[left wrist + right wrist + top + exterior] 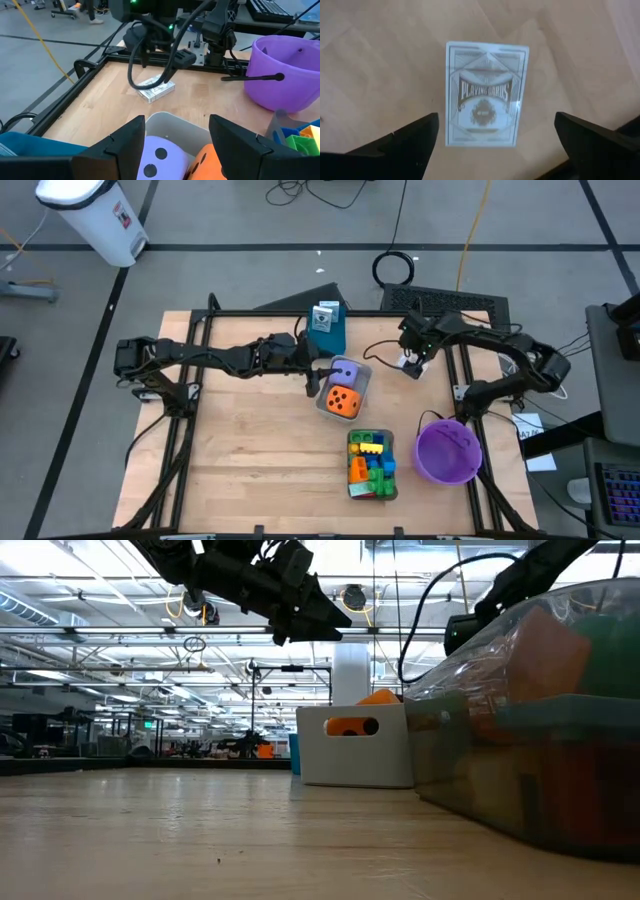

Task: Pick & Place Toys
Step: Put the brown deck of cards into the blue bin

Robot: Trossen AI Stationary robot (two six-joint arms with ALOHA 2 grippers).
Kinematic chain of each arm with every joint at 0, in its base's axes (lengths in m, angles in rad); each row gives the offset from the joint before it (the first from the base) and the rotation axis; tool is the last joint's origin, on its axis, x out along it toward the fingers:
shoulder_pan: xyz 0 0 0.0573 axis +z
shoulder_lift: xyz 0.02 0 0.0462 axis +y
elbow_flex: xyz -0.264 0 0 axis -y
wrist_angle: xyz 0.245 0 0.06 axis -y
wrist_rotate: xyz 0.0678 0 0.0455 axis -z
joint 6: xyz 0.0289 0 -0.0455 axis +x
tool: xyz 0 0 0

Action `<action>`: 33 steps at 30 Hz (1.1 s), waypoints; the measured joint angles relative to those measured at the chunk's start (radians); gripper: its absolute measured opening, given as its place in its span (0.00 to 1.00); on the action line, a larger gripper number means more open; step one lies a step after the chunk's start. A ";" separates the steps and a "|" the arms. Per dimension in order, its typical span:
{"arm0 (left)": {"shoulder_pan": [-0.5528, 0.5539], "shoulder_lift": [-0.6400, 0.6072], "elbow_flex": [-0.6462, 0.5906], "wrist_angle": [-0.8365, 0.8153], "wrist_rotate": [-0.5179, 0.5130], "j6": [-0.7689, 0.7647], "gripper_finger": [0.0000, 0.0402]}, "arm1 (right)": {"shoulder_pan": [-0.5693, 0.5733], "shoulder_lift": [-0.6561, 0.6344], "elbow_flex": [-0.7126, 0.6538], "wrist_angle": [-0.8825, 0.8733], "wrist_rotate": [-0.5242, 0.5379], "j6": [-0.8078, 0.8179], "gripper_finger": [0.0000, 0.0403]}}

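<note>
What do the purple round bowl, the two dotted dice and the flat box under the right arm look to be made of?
Purple round bowl: likely plastic, thin-walled with an even matte colour. Purple dotted die and orange dotted die: matte faces with rounded edges, probably foam. Flat playing-card box: printed card, its glare suggesting a clear film wrap. It lies on the pale wooden table, grain visible.

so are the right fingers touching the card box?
Apart. In the right wrist view the right gripper has its fingers spread wide, with bare table showing between each and the playing card box.
</note>
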 joint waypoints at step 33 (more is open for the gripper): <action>0.000 0.000 0.000 -0.008 0.000 0.000 0.57 | -0.020 0.179 0.001 0.066 -0.124 -0.015 0.89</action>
